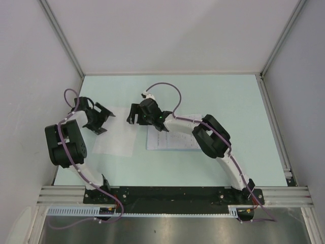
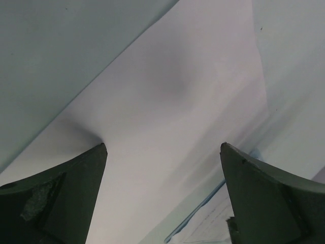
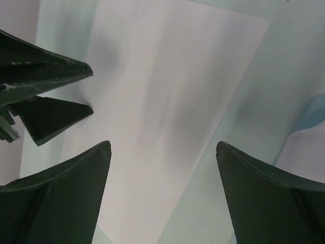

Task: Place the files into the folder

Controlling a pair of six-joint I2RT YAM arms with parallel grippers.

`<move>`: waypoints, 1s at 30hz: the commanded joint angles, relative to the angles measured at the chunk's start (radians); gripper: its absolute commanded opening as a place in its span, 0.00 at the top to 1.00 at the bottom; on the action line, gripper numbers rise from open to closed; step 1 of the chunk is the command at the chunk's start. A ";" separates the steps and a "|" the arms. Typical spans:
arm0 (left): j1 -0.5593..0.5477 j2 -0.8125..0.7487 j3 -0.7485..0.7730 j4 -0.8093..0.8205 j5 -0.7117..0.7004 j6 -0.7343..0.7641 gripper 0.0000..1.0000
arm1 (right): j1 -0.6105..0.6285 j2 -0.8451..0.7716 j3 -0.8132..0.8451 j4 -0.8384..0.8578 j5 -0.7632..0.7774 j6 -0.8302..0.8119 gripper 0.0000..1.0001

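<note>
1. Near the middle, the flat translucent pale-blue plastic folder (image 1: pixel 152 146) lies on the pale mint tabletop (image 1: pixel 233 112), partly under the right arm. A printed white paper sheet (image 1: pixel 175 141) shows within its outline. I cannot tell whether that page is inside the sleeve or only resting on it.
2. Just left of it, a blank-looking white paper sheet (image 1: pixel 116 140) lies flat on the table, outside the folder and close to its left edge.
3. Over the far part of that loose sheet hang both grippers. The left gripper (image 2: pixel 162 147) has its fingers spread wide and holds nothing. The right gripper (image 3: pixel 162 145) is likewise released, facing the left one from the other side.
4. The step in hand looks like lifting the loose sheet. Paper this thin, lying flat, gives the fingers no edge to pinch. One gripper would do best to pin it while the other bows a border upward. The sheet should then be fed in level, with the folder kept from sliding. Which side of the folder is open cannot be told.
</note>
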 commanded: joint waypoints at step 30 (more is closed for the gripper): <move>0.002 -0.027 -0.210 0.060 0.057 -0.154 0.00 | 0.055 0.119 0.125 0.011 -0.089 -0.011 0.07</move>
